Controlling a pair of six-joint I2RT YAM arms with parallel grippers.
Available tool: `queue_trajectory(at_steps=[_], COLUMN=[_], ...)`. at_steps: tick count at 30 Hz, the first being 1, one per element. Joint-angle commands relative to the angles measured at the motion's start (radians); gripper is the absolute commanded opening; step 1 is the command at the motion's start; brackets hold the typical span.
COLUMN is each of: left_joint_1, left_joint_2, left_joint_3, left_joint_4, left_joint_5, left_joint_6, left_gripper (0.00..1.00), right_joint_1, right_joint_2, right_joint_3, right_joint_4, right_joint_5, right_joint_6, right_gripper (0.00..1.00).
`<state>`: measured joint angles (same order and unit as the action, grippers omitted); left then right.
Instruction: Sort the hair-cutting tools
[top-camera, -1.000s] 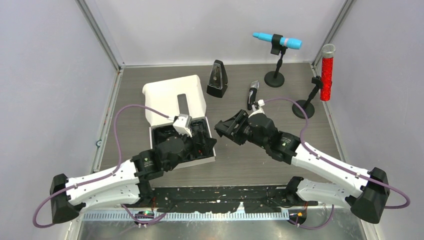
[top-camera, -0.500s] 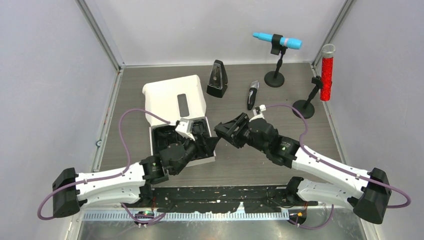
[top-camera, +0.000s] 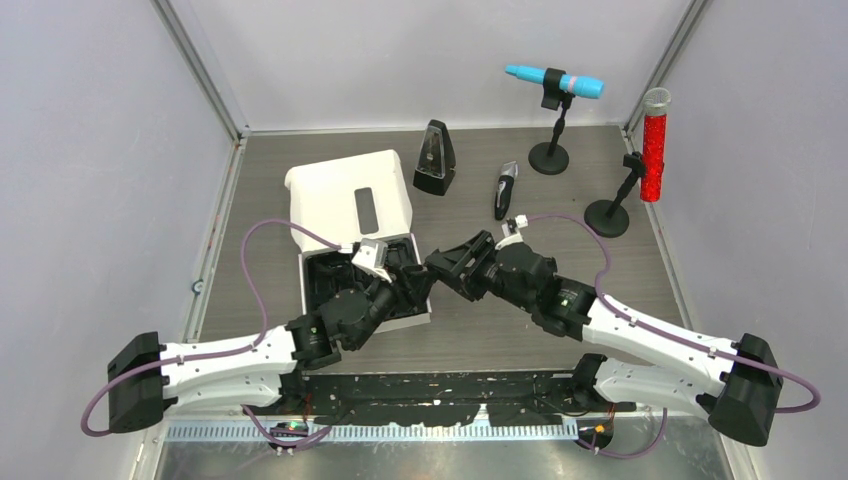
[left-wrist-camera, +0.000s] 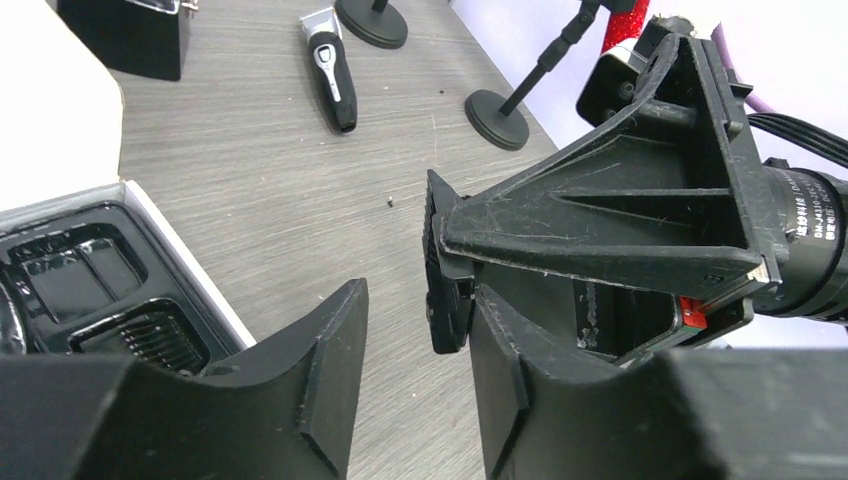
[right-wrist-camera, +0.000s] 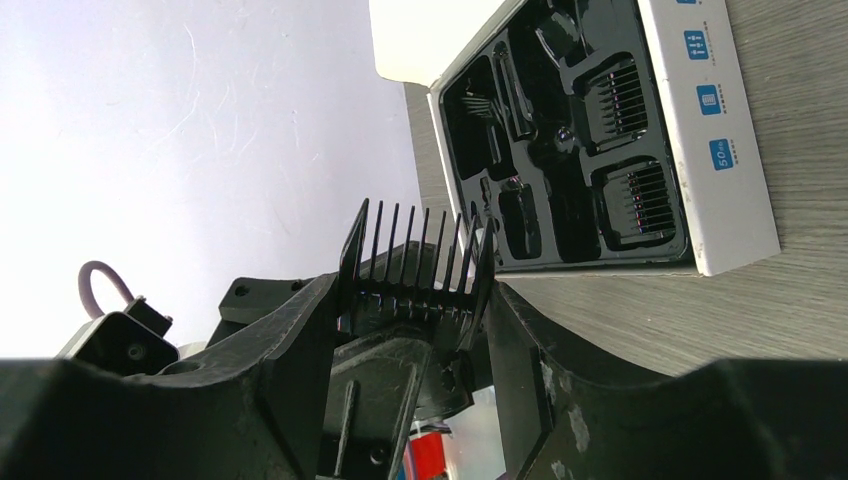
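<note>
The small black plastic comb guard (right-wrist-camera: 410, 300), likely light and stiff with thin breakable teeth, is clamped at its solid base by the right gripper (top-camera: 452, 266) above the middle of the grey wood-grain desk (left-wrist-camera: 250, 180), while the left gripper (left-wrist-camera: 415, 330), jaws apart around it, should probably take that base too.

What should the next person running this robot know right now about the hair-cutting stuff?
Right end effector: shut on a comb guard, held up beside the box.
Left end effector: open, fingers either side of that guard, not gripping it.
Done: two other guards sit in the box's tray slots.
Left: likely pass this guard over and stow it; the clipper lies out on the table, untouched.
</note>
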<state>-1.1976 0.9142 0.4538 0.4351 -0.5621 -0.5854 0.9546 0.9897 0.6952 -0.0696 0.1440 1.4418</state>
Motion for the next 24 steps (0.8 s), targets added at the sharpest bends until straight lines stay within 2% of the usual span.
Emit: queue_trajectory(at_steps=[1, 6, 9, 10, 13, 17, 21, 24], left_joint_1=[-0.005, -0.005, -0.003, -0.002, 0.033, 0.170, 0.282, 0.320], left_joint_2=[0.003, -0.004, -0.029, -0.039, -0.070, -0.118, -0.130, -0.114], left_joint_3=[-0.003, 0.019, 0.026, 0.026, 0.040, 0.109, 0.238, 0.338], left_joint_4=[0.090, 0.008, -0.057, -0.074, -0.176, -0.431, -0.784, -0.977], left_joint_5=[-0.043, -0.055, -0.052, -0.040, 0.051, 0.306, 0.464, 0.552], left_joint_6=[0.046, 0.049, 0.066, 0.087, 0.138, 0.165, 0.229, 0.293], left_gripper=[0.39, 0.00, 0.00, 0.00, 0.00, 0.00, 0.00, 0.00], right_joint_1=[0.015, 0.022, 0.022, 0.022, 0.022, 0.022, 0.022, 0.022], right_joint_2=[-0.023, -0.028, -0.046, -0.059, -0.100, -0.160, -0.223, -0.256], right_joint_3=[0.003, -0.003, -0.016, -0.016, -0.003, 0.007, -0.019, -0.054], right_joint_4=[0.065, 0.057, 0.051, 0.045, 0.013, 0.026, 0.090, 0.117], right_joint_5=[0.001, 0.017, 0.039, 0.058, 0.102, 0.143, 0.076, -0.012], right_joint_6=[0.017, 0.000, -0.022, -0.047, -0.141, -0.471, -0.815, -0.986], right_gripper=[0.45, 0.49, 0.58, 0.64, 0.74, 0.78, 0.78, 0.78])
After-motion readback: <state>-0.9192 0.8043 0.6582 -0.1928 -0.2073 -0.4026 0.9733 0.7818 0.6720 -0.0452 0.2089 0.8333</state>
